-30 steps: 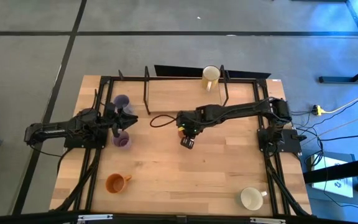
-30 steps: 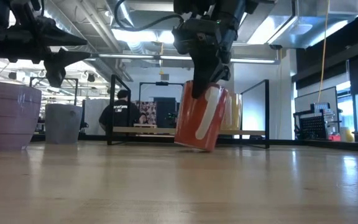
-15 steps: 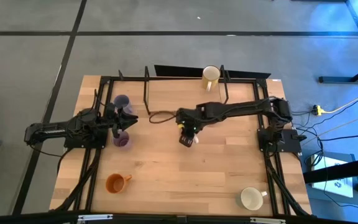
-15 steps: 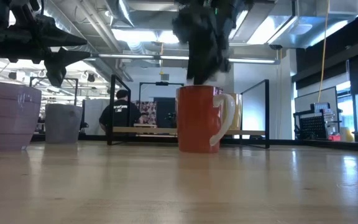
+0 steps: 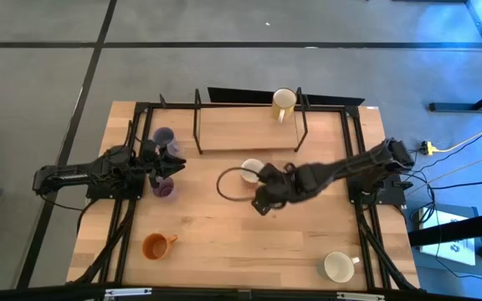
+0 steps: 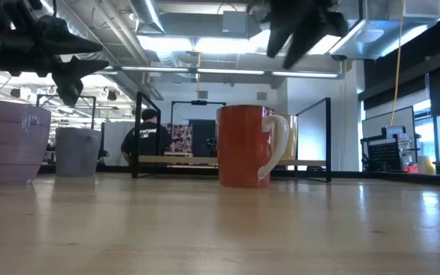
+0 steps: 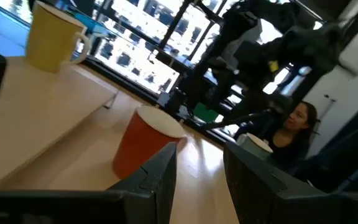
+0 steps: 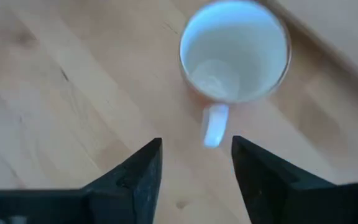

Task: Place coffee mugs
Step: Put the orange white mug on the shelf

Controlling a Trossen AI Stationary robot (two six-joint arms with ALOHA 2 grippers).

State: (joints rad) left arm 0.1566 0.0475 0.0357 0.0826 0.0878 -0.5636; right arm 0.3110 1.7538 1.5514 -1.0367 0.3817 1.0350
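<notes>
Now your right pincer [image 5: 260, 203] hangs released, fingers apart, just near of the red mug [image 5: 252, 170], which stands upright mid-surface, clear of both fingers, its handle toward the pincer. Your left pincer [image 5: 174, 160] waits at the left, open and holding nothing, between two purple mugs [image 5: 164, 136]. An orange mug [image 5: 156, 246] sits near-left, a cream mug [image 5: 338, 267] near-right, a yellow mug [image 5: 284, 104] on the raised shelf at the far side.
</notes>
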